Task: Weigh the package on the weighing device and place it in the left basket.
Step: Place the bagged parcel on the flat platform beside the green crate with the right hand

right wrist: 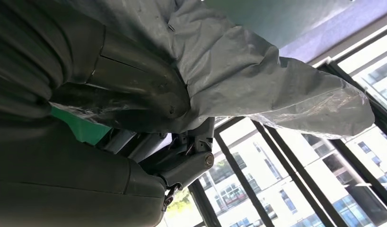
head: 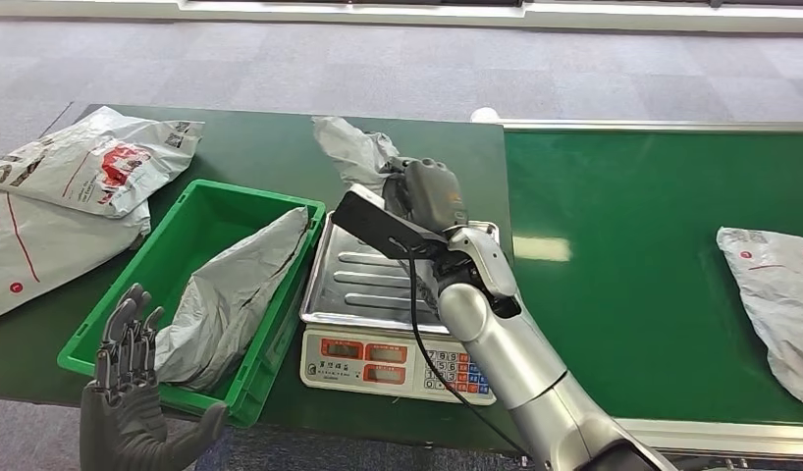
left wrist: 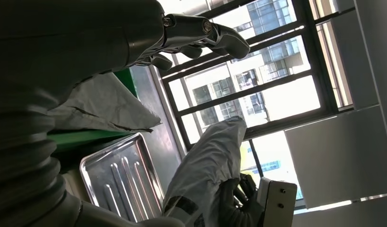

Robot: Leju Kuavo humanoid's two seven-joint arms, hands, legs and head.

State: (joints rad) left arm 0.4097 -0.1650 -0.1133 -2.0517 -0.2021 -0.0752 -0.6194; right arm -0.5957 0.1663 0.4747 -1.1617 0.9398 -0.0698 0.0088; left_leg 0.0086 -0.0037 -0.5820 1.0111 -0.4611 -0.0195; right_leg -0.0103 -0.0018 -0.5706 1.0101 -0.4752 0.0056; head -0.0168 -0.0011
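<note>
My right hand grips a crumpled grey package and holds it over the far edge of the scale's steel tray. In the right wrist view the package bulges out past my thumb. The left wrist view shows the same package standing up from the right hand beside the tray. The green basket sits left of the scale with another grey package lying in it. My left hand is raised, fingers apart and empty, at the basket's near left corner.
The scale's display and keypad face me at the table's front edge. Two white and grey mailers lie at the far left. A green conveyor runs on the right, carrying a grey package.
</note>
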